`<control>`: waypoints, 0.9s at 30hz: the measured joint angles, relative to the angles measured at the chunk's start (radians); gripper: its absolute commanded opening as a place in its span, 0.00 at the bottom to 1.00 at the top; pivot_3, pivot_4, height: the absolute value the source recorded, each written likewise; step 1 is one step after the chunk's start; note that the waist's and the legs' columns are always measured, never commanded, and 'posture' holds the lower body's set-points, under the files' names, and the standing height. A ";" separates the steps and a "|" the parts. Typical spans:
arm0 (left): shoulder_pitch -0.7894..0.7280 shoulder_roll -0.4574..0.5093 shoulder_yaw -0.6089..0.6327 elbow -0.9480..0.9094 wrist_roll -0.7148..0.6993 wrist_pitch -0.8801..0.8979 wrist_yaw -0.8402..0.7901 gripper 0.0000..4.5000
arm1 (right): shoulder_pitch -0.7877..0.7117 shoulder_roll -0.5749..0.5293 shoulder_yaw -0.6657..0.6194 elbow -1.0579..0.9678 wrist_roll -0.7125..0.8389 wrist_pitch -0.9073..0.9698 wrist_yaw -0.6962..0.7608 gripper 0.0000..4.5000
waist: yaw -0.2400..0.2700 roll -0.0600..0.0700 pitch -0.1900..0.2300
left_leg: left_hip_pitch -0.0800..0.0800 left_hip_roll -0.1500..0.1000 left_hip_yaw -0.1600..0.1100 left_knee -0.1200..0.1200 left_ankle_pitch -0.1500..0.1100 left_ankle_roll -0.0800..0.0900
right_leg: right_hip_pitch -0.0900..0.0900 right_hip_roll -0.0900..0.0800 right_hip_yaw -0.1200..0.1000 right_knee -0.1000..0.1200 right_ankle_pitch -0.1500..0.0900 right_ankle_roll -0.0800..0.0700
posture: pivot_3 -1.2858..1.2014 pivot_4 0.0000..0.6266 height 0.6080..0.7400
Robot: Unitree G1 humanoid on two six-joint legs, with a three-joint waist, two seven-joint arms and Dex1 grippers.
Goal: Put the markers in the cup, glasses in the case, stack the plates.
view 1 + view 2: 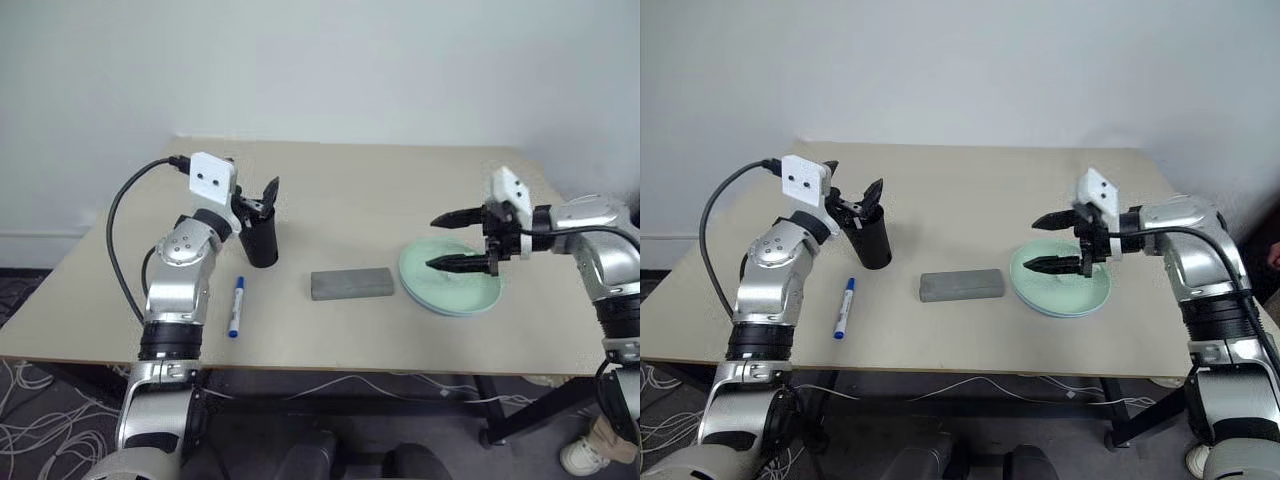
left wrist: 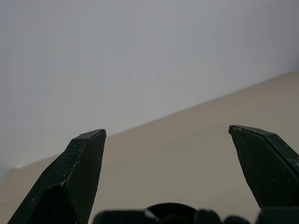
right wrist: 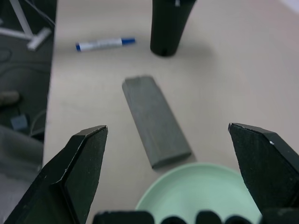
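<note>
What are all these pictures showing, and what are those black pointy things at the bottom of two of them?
It's a robot with two arms at a table. The two wide pictures come from cameras in its head, looking down. The other two come from cameras on its wrists, so the black pointy things are its own fingers.

On the table lie a blue-capped marker, a black cup, a flat grey case and a mint green plate stacked on a light blue plate whose edge peeks out.

The left gripper is open just above the cup. The right gripper is open above the plates. Both hold nothing.
</note>
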 measured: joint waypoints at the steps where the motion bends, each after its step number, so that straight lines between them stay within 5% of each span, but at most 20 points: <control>1: 0.000 0.005 0.002 -0.040 -0.012 0.050 0.003 0.99 | -0.004 0.000 -0.005 0.006 0.007 -0.001 0.005 1.00 | 0.000 0.000 0.000 | 0.000 0.000 0.000 0.000 0.000 0.000 | 0.000 0.000 0.000 0.000 0.000 0.000 | 0.52 0.00 0.76; 7: -0.027 0.065 0.032 -0.227 -0.030 0.431 0.094 0.99 | -0.015 -0.002 -0.029 0.091 0.012 -0.034 0.028 1.00 | -0.001 0.000 0.000 | 0.000 0.000 0.000 0.000 0.000 0.000 | -0.001 0.001 0.001 0.001 -0.001 0.001 | 0.52 0.00 0.76; 15: -0.216 0.224 0.017 -0.329 -0.112 1.227 0.112 0.99 | -0.033 -0.007 -0.028 0.147 -0.011 -0.067 0.027 1.00 | 0.000 0.000 0.001 | 0.001 0.000 -0.001 0.000 0.000 0.000 | -0.002 0.002 0.000 0.004 -0.003 0.005 | 0.52 0.00 0.76; 27: -0.159 0.311 -0.082 -0.020 -0.478 1.328 0.309 0.99 | -0.044 0.000 -0.026 0.142 -0.028 -0.074 0.022 1.00 | -0.002 -0.001 0.001 | 0.001 0.000 -0.001 -0.006 0.005 -0.007 | -0.009 0.003 0.006 0.004 0.001 -0.002 | 0.52 0.00 0.76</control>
